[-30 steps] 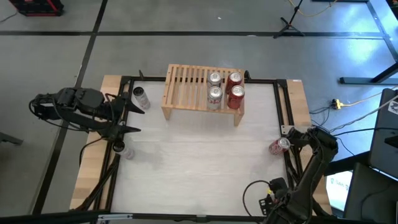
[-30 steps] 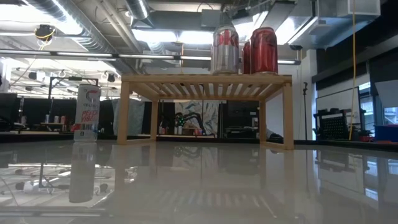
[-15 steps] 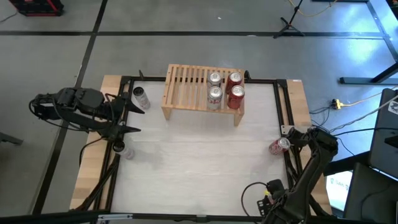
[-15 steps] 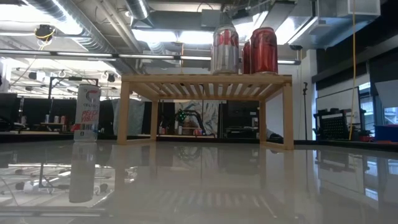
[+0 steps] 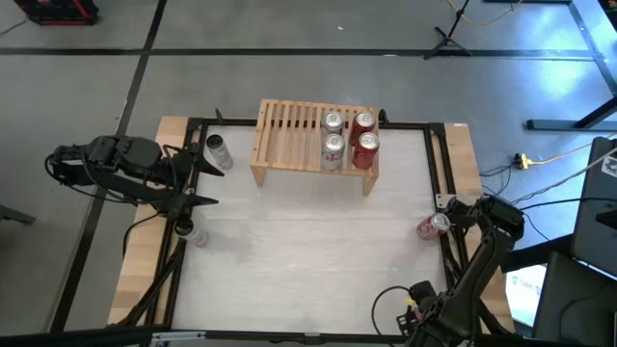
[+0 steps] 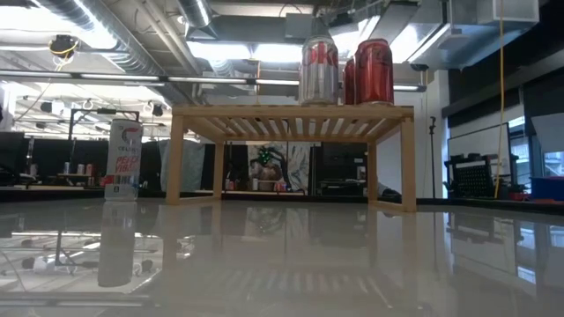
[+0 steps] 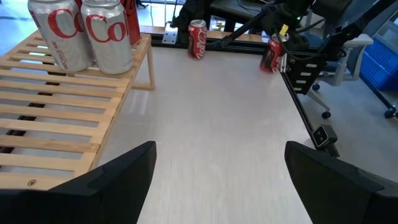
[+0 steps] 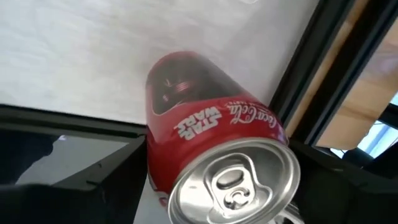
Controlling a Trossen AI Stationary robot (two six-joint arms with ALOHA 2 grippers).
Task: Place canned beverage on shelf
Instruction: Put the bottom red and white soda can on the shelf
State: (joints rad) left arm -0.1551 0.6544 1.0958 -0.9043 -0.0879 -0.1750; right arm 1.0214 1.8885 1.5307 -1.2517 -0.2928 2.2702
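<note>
Change: the right arm's lower part has shifted slightly at the table's near edge; cans and shelf [image 5: 313, 138] lie as before.
Right gripper [image 5: 453, 220]: fingers apart, one on each side of a red can [image 8: 211, 155] at the table's right edge; whether they press it cannot be told.
Writing: "Coca-Cola" and "STAR WARS" on that can.
Left gripper [image 7: 217, 171]: fingers wide apart, holding nothing, shelf just ahead.
Shelf load: two silver cans [image 5: 333, 135] and two red cans [image 5: 364, 135], upright at its right end.
Table: silver can [image 5: 218, 152] left of the shelf.
</note>
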